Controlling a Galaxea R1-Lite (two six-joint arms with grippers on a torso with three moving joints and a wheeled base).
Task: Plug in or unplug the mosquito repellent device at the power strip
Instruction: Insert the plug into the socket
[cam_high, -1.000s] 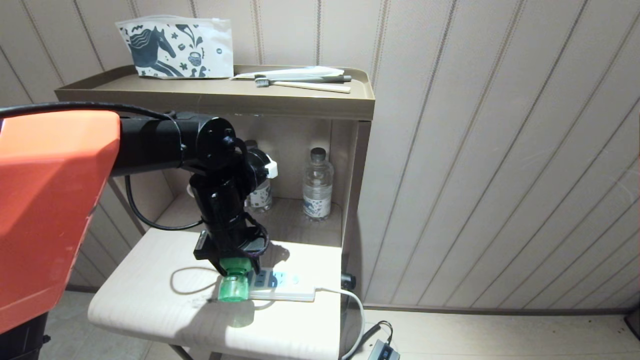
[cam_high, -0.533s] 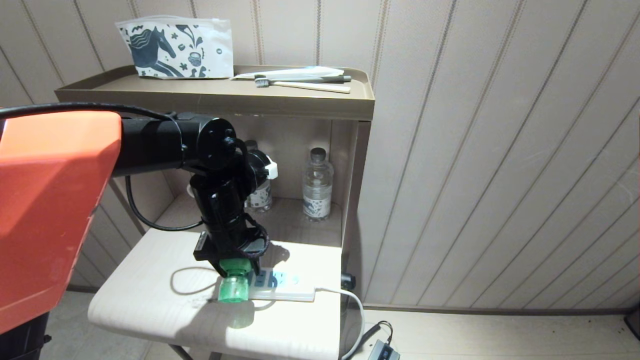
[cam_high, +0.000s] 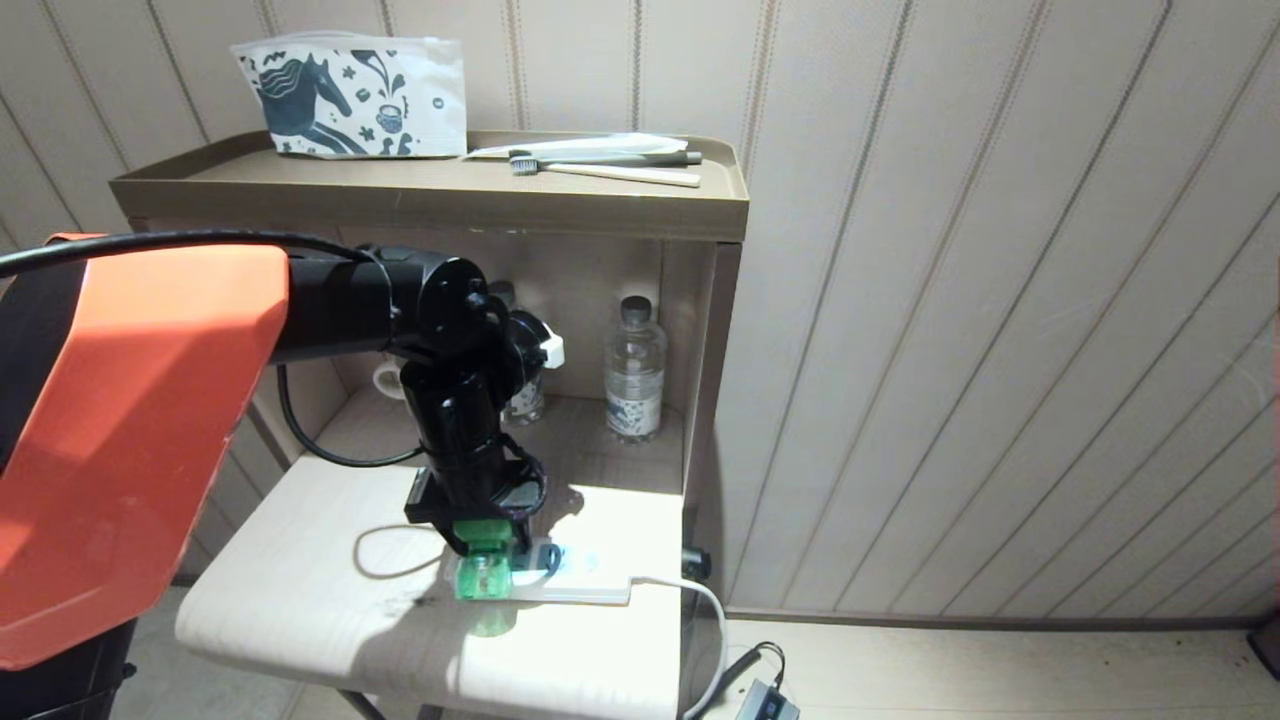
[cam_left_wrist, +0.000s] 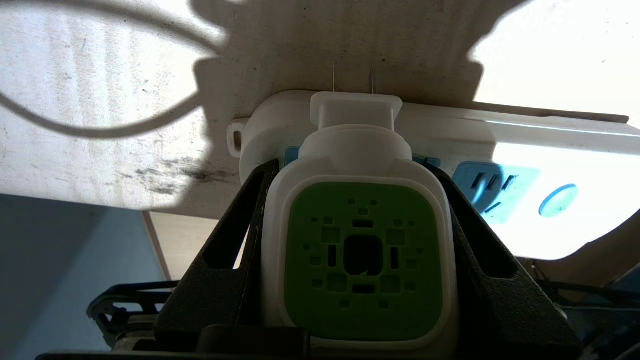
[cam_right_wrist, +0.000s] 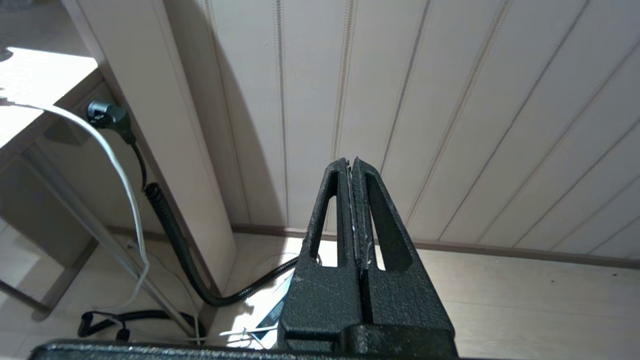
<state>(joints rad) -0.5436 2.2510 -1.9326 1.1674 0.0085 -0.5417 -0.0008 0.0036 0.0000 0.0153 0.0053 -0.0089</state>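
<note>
While the left gripper clamps the mosquito repellent device by the two flat sides of its white head, the device hangs at the near end of the power strip on the low pale table. In the left wrist view its two bare prongs show clear of any socket, pointing past the strip's end towards the tabletop, so it is not plugged in. I judge the device light and rigid; its smooth plastic could twist in the grip, so the flat sides of the head are the right place to hold it. The small green bottle under the head holds liquid and should probably stay unsqueezed. The prongs look thin and may bend if pushed in crooked.

The right gripper is parked low beside the panelled wall, fingers pressed together on nothing.

By count: one device, one strip with one white cable and one round blue button, and two water bottles on the shelf behind, one mostly hidden by the arm.
</note>
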